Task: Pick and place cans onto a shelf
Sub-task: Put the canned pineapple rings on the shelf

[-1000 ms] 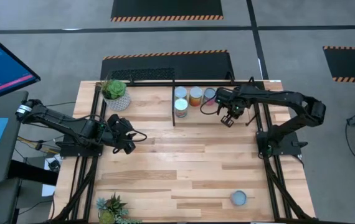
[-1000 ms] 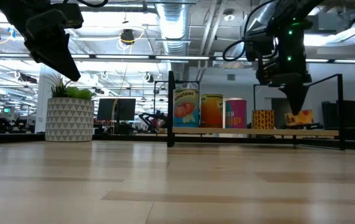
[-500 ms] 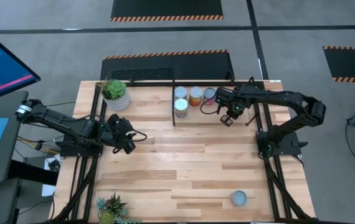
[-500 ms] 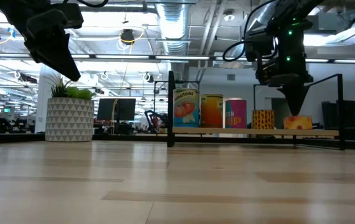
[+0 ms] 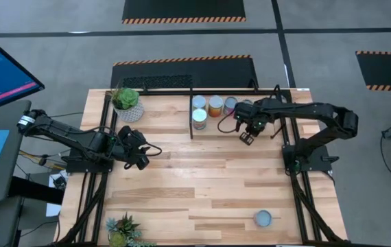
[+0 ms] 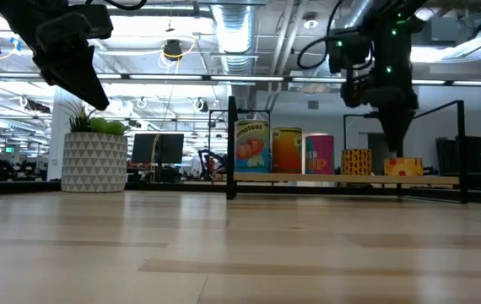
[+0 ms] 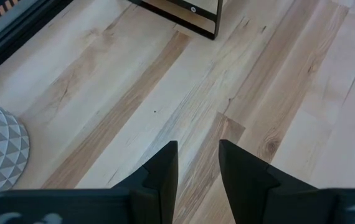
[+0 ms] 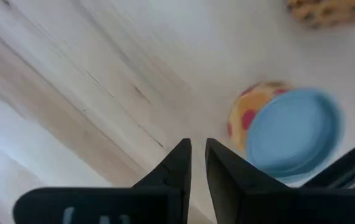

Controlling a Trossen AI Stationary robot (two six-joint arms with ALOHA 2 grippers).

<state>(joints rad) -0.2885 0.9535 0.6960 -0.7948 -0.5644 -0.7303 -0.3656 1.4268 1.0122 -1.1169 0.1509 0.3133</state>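
Now the shelf (image 5: pixel 272 118) holds six cans, and the right gripper (image 6: pixel 395 145) has let go of the yellow spotted can (image 6: pixel 402 167) and lifted clear, fingers nearly together and empty. One blue-topped can (image 5: pixel 263 218) waits near the table's front edge. The left gripper (image 7: pixel 197 167) hovers, slightly parted, empty.

Light: bright, even, from ceiling lamps (image 6: pixel 171 49) overhead.
Shadows: soft, faint.
Blur: right wrist view smeared, washed pale.
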